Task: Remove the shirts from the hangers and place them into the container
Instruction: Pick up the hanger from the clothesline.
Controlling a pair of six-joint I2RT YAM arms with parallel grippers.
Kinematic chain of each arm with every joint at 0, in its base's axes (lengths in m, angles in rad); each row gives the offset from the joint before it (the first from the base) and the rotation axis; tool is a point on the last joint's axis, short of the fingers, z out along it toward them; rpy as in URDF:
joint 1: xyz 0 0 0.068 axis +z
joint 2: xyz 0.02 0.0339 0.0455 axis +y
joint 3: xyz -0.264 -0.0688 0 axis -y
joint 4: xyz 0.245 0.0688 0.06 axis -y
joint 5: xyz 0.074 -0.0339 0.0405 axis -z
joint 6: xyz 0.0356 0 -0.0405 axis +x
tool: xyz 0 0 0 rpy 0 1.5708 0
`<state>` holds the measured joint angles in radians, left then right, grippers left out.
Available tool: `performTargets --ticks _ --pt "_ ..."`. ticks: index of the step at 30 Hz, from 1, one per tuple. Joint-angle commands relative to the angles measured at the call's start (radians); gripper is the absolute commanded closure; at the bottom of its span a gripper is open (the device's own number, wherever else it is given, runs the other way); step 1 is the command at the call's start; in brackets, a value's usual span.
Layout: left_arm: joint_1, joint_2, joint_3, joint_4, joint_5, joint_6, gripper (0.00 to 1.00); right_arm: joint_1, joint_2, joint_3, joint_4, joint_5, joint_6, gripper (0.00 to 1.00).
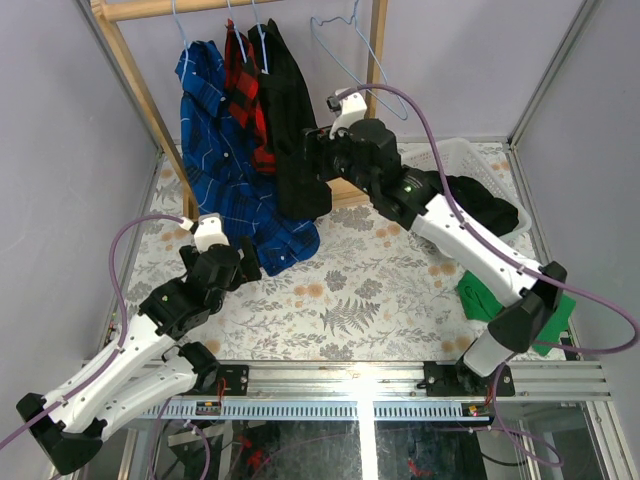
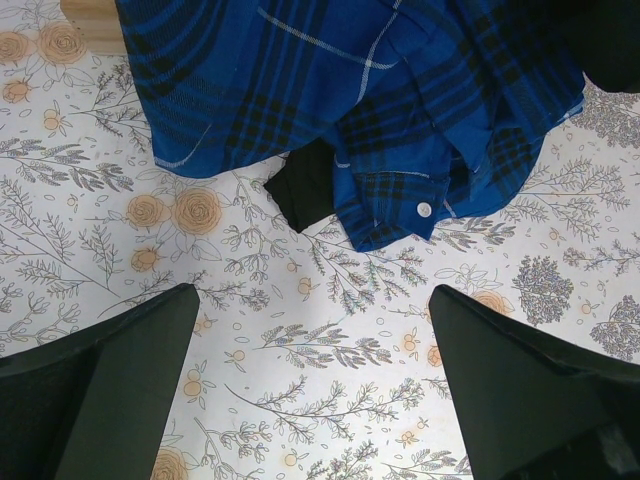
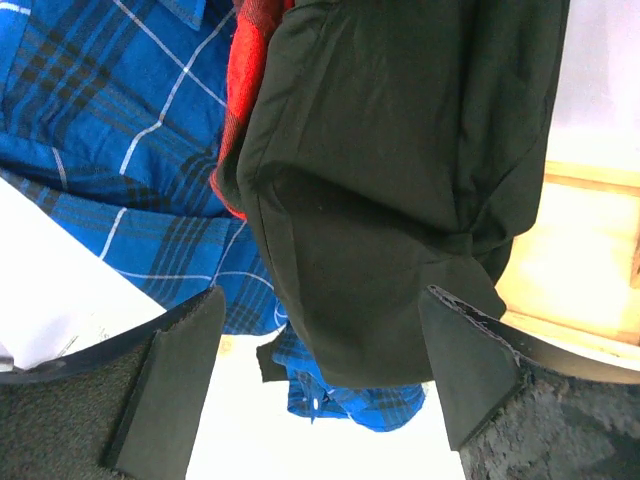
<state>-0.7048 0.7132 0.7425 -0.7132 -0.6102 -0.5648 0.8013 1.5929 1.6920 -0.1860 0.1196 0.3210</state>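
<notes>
ahead of right pincer point(image 3: 320, 300): black shirt point(image 3: 400, 180), hanging vertically
right jaws: spread (nothing clamped)
left pincer point(image 2: 315, 295): released, farther off

Pale lilac walls point(image 1: 470, 60) closed in around the table point(image 1: 350, 300), and what a cloth it wore: ferns and orange roses all over. A wooden rack point(image 1: 130, 10) stood at the table's far edge, while a ribbed metal rail point(image 1: 380, 378) along its near edge caught bright glare.
</notes>
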Motion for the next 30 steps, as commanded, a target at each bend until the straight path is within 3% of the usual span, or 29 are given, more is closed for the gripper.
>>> performTargets --ticks 1,5,13,20,23,27,30 --pt "0.006 -0.003 0.035 -0.004 -0.032 -0.014 0.00 0.006 0.048 0.114 -0.020 0.014 0.042 0.14" --pt "0.006 -0.001 0.036 -0.005 -0.029 -0.013 0.00 0.006 0.093 0.141 0.025 0.019 0.056 0.16" --pt "0.005 -0.002 0.038 -0.004 -0.016 -0.006 0.00 0.006 0.234 0.350 -0.069 0.039 0.058 0.20" --pt "0.004 -0.004 0.037 -0.001 -0.009 -0.004 0.00 0.006 0.358 0.517 -0.157 0.052 -0.035 0.26" --pt "0.004 -0.002 0.036 0.001 -0.003 0.001 0.00 0.005 0.413 0.608 -0.228 0.113 -0.053 0.37" --pt "0.005 -0.001 0.036 0.001 -0.002 0.000 0.00 0.006 0.398 0.587 -0.213 0.182 -0.078 0.52" --pt "0.006 -0.001 0.036 0.000 -0.003 0.000 0.00 0.006 0.380 0.580 -0.205 0.223 -0.106 0.54"
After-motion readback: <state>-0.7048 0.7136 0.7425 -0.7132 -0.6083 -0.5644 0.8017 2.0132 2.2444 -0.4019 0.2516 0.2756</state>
